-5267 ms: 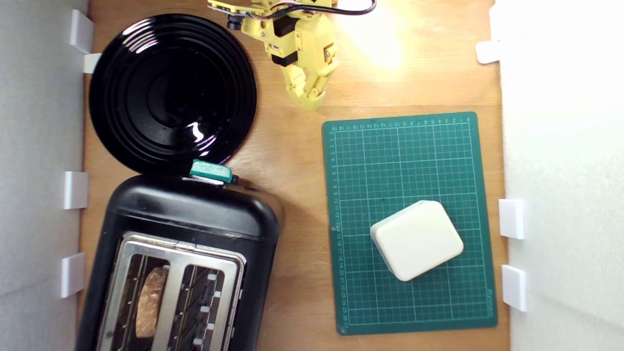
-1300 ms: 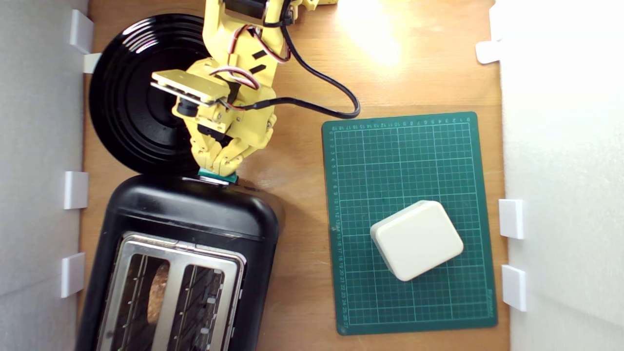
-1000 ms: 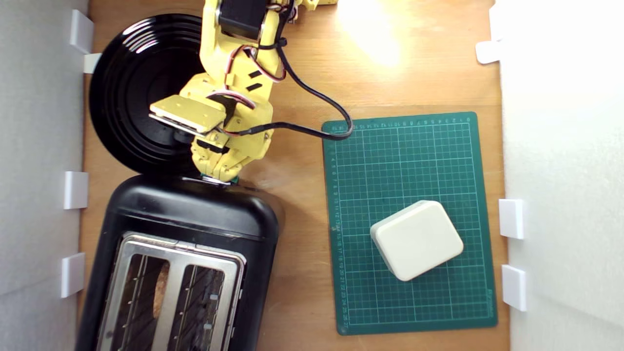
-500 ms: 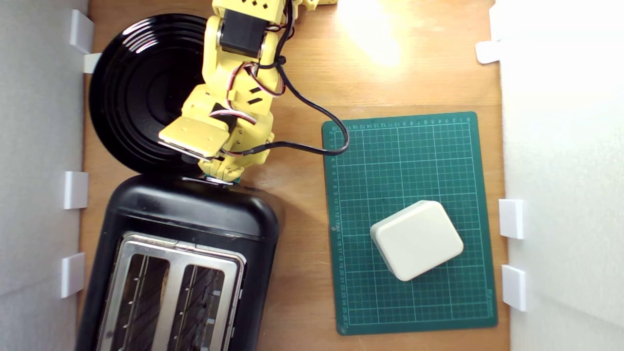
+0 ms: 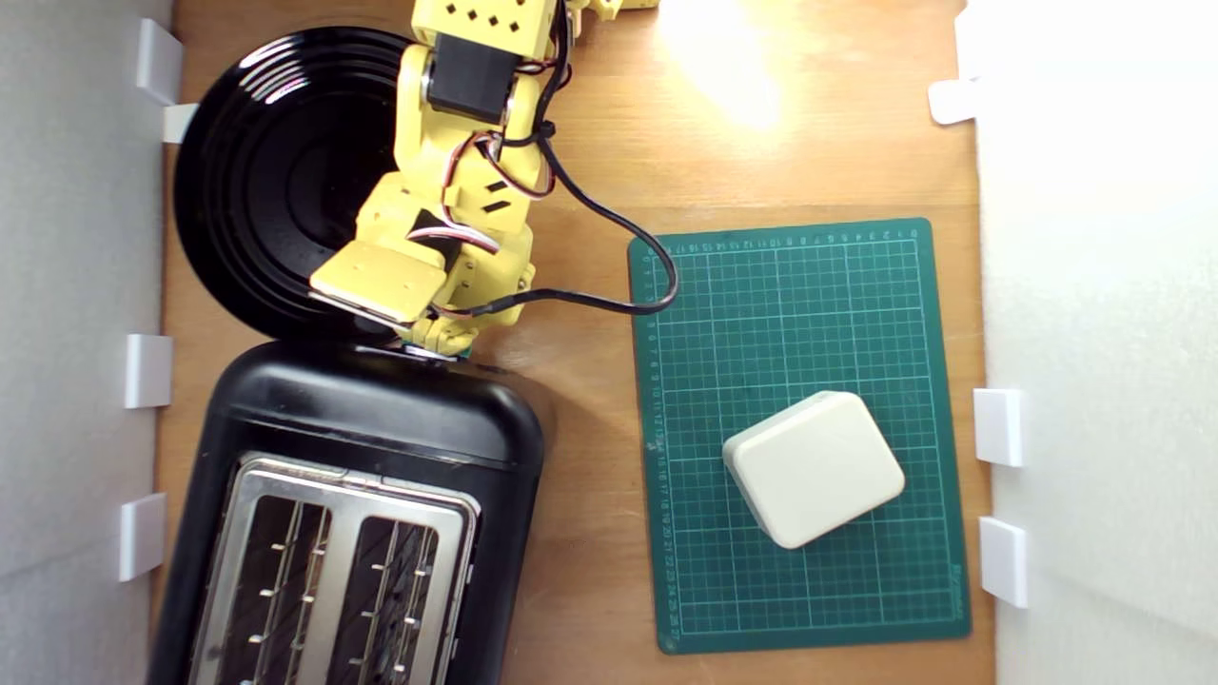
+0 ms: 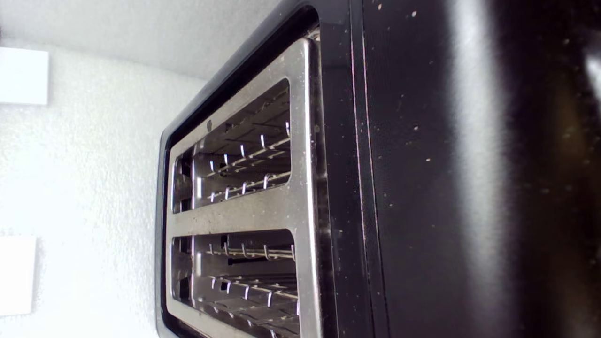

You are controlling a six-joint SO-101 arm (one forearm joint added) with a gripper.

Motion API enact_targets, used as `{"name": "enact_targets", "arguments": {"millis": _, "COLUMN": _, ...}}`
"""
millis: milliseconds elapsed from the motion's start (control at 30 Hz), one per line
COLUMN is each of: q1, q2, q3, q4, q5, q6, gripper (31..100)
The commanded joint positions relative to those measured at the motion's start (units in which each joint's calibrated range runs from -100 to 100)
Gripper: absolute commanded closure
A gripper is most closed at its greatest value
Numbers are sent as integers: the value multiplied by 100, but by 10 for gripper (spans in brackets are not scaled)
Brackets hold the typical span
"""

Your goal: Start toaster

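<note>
Toaster [image 5: 347, 504] sits at the lower left of the exterior view, on the wooden table [image 5: 571, 171], its near end just below the black plate [image 5: 266, 181].

Change over the last five seconds: the arm came from the top of the exterior view across the plate and put its hand [image 5: 440, 338] onto the teal lever [image 5: 463, 353] at the toaster's end. A brown slice stood tall in the slot on the exterior view's left then; it sank lower frame by frame, and both slots now show only wire guides. Only a sliver of teal shows beside the hand.

Reading: the lever looks pressed to or near the bottom of its travel, so the start is probably made (whether it has latched, I cannot say). Likely what remains is to let go and lift away.

Hand state: cannot tell. The wrist plate and arm body cover the fingers from above.

Views compared: the exterior view gives the arm, lever end, green cutting mat [image 5: 804, 433] and cream box [image 5: 814, 468]. The wrist view shows none of these, only the glossy black shell and silver top plate [image 6: 286, 211] close up, with slot interiors dark and no bread visible.
</note>
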Motion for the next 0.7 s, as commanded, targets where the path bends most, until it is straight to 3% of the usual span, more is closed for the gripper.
{"name": "enact_targets", "arguments": {"millis": 0, "q1": 91, "q2": 421, "q3": 67, "q4": 56, "q5": -88, "q6": -24, "gripper": 989}}
{"name": "enact_targets", "arguments": {"millis": 467, "q1": 83, "q2": 554, "q3": 857, "q4": 56, "q5": -174, "q6": -155, "gripper": 989}}
{"name": "enact_targets", "arguments": {"millis": 667, "q1": 91, "q2": 712, "q3": 1475, "q4": 47, "q5": -1099, "q6": -144, "gripper": 989}}
